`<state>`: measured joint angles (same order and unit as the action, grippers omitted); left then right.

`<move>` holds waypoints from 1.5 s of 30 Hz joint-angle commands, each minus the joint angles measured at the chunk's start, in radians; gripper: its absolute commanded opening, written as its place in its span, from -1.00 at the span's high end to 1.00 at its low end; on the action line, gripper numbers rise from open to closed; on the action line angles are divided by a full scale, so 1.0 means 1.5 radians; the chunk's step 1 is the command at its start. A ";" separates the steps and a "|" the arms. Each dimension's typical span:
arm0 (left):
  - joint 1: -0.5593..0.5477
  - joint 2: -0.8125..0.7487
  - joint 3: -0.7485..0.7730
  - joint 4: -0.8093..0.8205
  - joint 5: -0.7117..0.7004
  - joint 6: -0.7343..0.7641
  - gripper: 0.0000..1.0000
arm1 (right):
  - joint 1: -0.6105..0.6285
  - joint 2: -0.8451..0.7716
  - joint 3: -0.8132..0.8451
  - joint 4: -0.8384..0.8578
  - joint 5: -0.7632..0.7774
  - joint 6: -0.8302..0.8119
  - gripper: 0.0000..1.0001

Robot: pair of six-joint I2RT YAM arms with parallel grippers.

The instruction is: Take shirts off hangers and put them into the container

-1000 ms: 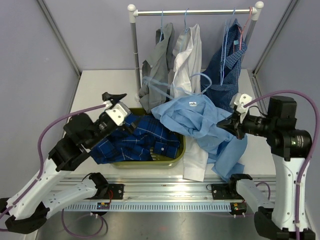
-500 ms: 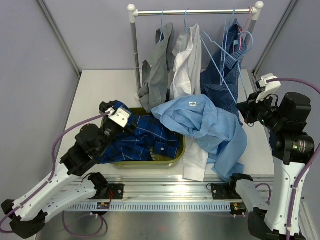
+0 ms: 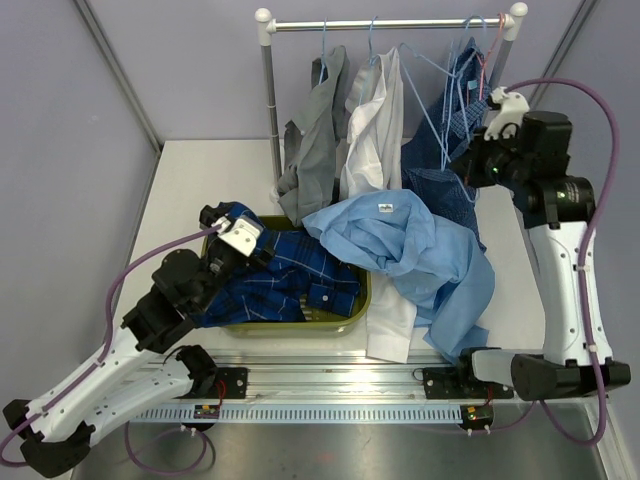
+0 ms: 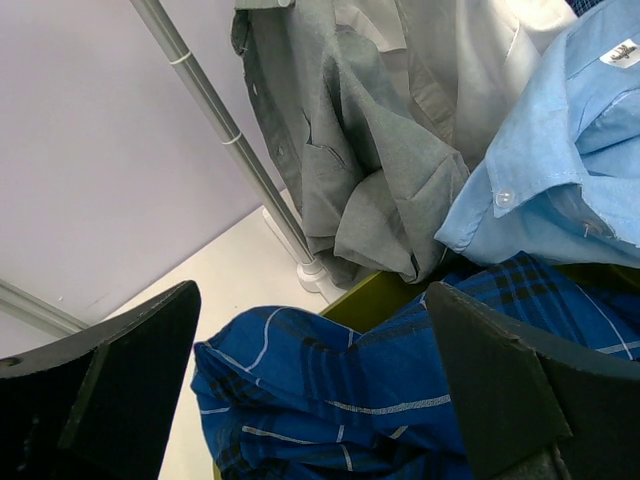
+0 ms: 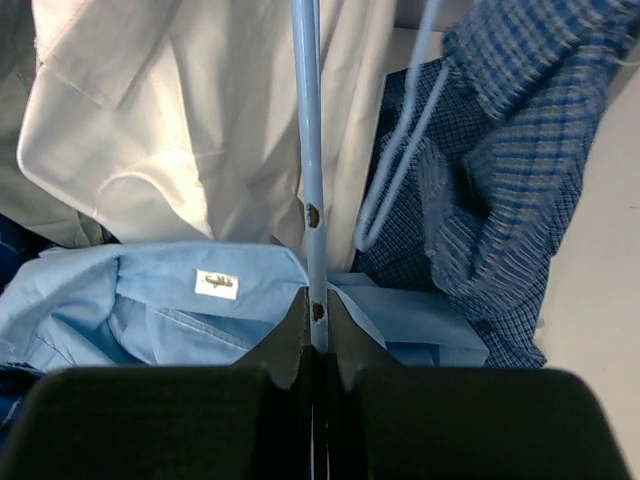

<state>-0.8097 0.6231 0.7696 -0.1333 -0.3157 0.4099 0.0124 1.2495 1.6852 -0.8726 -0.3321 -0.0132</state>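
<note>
Standing high beside the rail (image 3: pixel 390 23), right arm (image 3: pixel 548 190), jaws clamped on a blue hanger (image 5: pixel 309 150); left arm (image 3: pixel 165 295) low, jaws apart.

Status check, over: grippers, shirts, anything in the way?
Left gripper open above checked shirt in tub. Right gripper shut on bare blue hanger near rail. In the way: light-blue shirt draped over tub rim.

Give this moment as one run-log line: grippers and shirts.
left gripper: open, above dark blue check shirt in container | right gripper: shut on light-blue hanger | light blue shirt: draped over container rim
</note>
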 commanded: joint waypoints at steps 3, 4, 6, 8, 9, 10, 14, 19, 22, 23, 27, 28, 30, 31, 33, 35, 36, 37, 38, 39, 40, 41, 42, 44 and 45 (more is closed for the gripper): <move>0.002 -0.010 -0.004 0.044 -0.015 -0.011 -0.98 | 0.091 0.048 0.096 0.044 0.200 0.064 1.00; 0.002 -0.009 -0.004 0.044 -0.013 -0.011 -0.98 | 0.101 0.066 0.103 0.052 0.237 0.097 1.00; 0.002 -0.012 -0.007 0.046 -0.011 -0.011 -0.98 | 0.114 0.078 0.112 0.079 0.321 0.115 1.00; 0.002 -0.014 -0.009 0.048 -0.011 -0.013 -0.98 | 0.130 0.094 0.116 0.096 0.363 0.133 1.00; 0.002 -0.014 -0.010 0.049 -0.010 -0.012 -0.98 | 0.134 0.101 0.126 0.103 0.365 0.135 1.00; 0.002 -0.014 -0.010 0.049 -0.009 -0.015 -0.98 | 0.145 0.118 0.133 0.103 0.375 0.135 1.00; 0.002 -0.014 -0.013 0.051 -0.002 -0.017 -0.98 | 0.159 0.166 0.166 0.090 0.383 0.144 1.00; 0.002 -0.016 -0.019 0.050 0.015 -0.021 -0.98 | 0.166 0.194 0.162 0.079 0.380 0.166 1.00; 0.002 -0.016 -0.022 0.050 0.024 -0.022 -0.98 | 0.165 0.198 0.152 0.074 0.368 0.171 1.00; 0.002 -0.015 -0.022 0.050 0.025 -0.022 -0.98 | 0.165 0.200 0.150 0.075 0.365 0.171 1.00; 0.002 -0.013 -0.022 0.050 0.035 -0.023 -0.98 | 0.165 0.222 0.163 0.054 0.348 0.171 1.00; 0.002 -0.014 -0.022 0.050 0.035 -0.023 -0.98 | 0.165 0.226 0.166 0.050 0.334 0.172 1.00; 0.002 -0.016 -0.022 0.049 0.037 -0.024 -0.98 | 0.165 0.241 0.174 0.036 0.321 0.177 1.00; 0.002 -0.017 -0.023 0.049 0.036 -0.025 -0.98 | 0.165 0.246 0.177 0.032 0.308 0.178 1.00; 0.002 -0.019 -0.024 0.049 0.036 -0.025 -0.98 | 0.165 0.259 0.189 0.015 0.298 0.181 1.00; 0.002 -0.021 -0.025 0.050 0.036 -0.025 -0.98 | 0.166 0.264 0.193 0.008 0.291 0.183 1.00; 0.002 -0.021 -0.025 0.050 0.037 -0.026 -0.98 | 0.165 0.264 0.191 0.009 0.289 0.182 1.00; 0.002 -0.019 -0.025 0.050 0.038 -0.026 -0.98 | 0.165 0.265 0.189 0.009 0.289 0.181 0.99; 0.002 -0.019 -0.024 0.050 0.038 -0.026 -0.98 | 0.165 0.262 0.183 0.010 0.287 0.181 0.96; 0.002 -0.018 -0.025 0.050 0.041 -0.026 -0.98 | 0.165 0.259 0.178 0.012 0.287 0.177 0.92; 0.002 -0.018 -0.025 0.050 0.042 -0.028 -0.98 | 0.165 0.255 0.173 0.014 0.284 0.173 0.90; 0.002 -0.017 -0.026 0.050 0.044 -0.027 -0.98 | 0.165 0.251 0.163 0.020 0.284 0.170 0.89; 0.002 -0.016 -0.026 0.050 0.050 -0.028 -0.98 | 0.165 0.239 0.156 0.024 0.284 0.161 0.87; 0.002 -0.012 -0.026 0.049 0.063 -0.029 -0.98 | 0.166 0.223 0.140 0.038 0.281 0.144 0.71; 0.002 -0.009 -0.027 0.048 0.088 -0.029 -0.98 | 0.164 0.205 0.134 0.041 0.273 0.119 0.60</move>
<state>-0.8097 0.6041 0.7387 -0.1150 -0.2562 0.3840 0.2501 1.6356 1.9060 -0.8379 0.1081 0.2291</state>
